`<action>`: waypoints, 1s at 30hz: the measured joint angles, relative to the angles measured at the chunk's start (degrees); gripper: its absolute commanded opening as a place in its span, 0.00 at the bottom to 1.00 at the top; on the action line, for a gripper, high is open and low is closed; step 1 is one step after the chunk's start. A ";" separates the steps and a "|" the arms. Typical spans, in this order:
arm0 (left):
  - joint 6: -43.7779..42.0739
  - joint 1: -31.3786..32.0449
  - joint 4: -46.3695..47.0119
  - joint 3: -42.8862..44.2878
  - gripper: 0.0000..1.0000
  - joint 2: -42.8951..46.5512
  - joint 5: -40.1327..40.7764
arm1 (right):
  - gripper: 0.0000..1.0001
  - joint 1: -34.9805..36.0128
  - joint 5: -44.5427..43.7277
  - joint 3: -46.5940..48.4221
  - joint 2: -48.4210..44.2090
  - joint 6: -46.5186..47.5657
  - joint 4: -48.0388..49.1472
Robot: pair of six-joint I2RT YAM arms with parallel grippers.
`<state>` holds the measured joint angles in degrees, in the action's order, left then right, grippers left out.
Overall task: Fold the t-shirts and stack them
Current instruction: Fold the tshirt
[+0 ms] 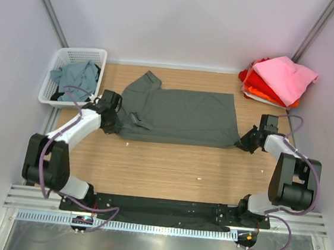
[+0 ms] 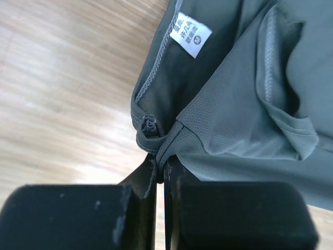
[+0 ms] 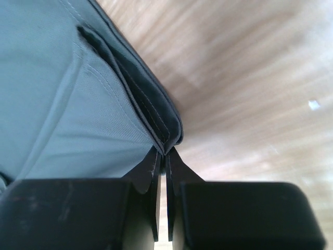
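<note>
A dark charcoal-grey t-shirt (image 1: 180, 114) lies spread flat across the back half of the wooden table, a sleeve sticking up at its far left. My left gripper (image 1: 114, 124) is shut on the shirt's near left corner; the left wrist view shows the bunched hem (image 2: 156, 140) pinched between the fingers, below a white label (image 2: 191, 34). At the near right corner my right gripper (image 1: 243, 142) is shut on the folded hem (image 3: 166, 140). Pink, red and orange t-shirts (image 1: 279, 80) sit stacked at the back right. A teal-grey t-shirt (image 1: 76, 77) lies in the basket.
A white lattice basket (image 1: 56, 68) stands at the back left corner, beside the left arm. Bare wooden tabletop (image 1: 174, 173) stretches between the shirt and the arm bases. Walls close in on both sides.
</note>
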<state>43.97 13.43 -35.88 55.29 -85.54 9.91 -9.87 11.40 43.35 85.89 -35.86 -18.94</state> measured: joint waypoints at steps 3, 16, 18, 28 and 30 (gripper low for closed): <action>0.15 0.00 -1.73 -1.46 0.00 5.95 -0.11 | 0.01 -0.17 -0.52 -1.99 -4.63 -0.09 -1.57; 2.03 -0.02 -11.91 -10.36 0.79 22.05 -6.16 | 0.99 -0.37 -2.14 -7.69 -20.48 -0.02 -9.29; 1.36 -0.02 -12.59 -8.39 0.82 24.94 -5.97 | 0.99 -0.37 -2.34 -6.19 -22.29 0.35 -10.69; -9.46 -1.05 -4.72 29.18 0.64 -9.62 -4.63 | 0.99 4.02 -2.82 10.54 -13.51 3.58 -7.82; -12.13 -2.58 -0.79 38.18 0.64 -20.26 -7.39 | 0.99 5.33 -2.82 11.76 -11.47 4.22 -7.82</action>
<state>31.83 10.85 -36.67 93.47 -105.80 2.52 -4.54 8.58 55.11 74.41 -31.64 -26.76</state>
